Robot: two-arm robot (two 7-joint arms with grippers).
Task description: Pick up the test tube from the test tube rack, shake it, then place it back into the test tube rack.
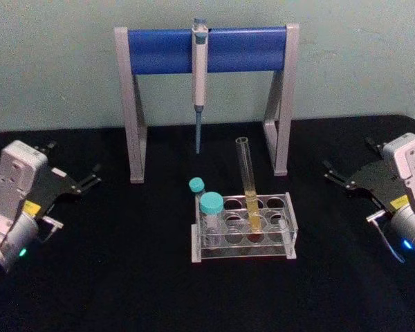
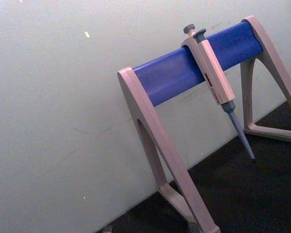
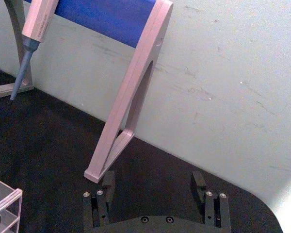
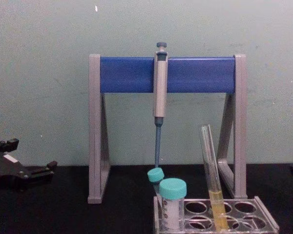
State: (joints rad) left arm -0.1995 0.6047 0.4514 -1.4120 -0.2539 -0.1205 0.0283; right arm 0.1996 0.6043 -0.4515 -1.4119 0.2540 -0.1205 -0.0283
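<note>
Test tube (image 1: 248,181) in test tube rack (image 1: 243,250), well apart from left gripper (image 1: 72,163) and right gripper (image 1: 349,159), jaws wide.

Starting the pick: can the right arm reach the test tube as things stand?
Probably yes: the open right pincer faces the test tube with nothing between, and the teal-capped tubes stand on its far side.

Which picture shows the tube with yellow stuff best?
The head view: it shows the whole tube, top to bottom, and its hole in the rack. The chest view shows it from the side, leaning. The wrist views face the stand.
</note>
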